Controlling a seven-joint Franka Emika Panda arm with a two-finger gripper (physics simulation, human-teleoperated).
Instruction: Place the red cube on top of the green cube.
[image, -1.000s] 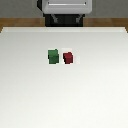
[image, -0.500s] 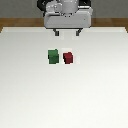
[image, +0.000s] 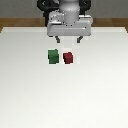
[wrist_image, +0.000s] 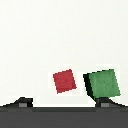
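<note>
Exterior view: the gripper hangs over the far part of the white counter, its two fingers spread apart with nothing between them.
Gripper state: released, holding nothing.
Red cube: the red cube sits on the counter, roughly midway between the side edges and nearer the far edge than the near one.
Green cube: the green cube sits just beside the red one, toward the exterior view's left, with a thin strip of counter showing between them.
Red cube against gripper: it lies on the near side of the gripper, close to in line with the gap between the fingers, and not touching either one.
Wrist view: red cube and green cube both show flat on the counter, side by side and apart, each turned a little out of square, with the dark fingertips at the frame's edge.
Stacking: not done; both cubes rest on the counter.
</note>
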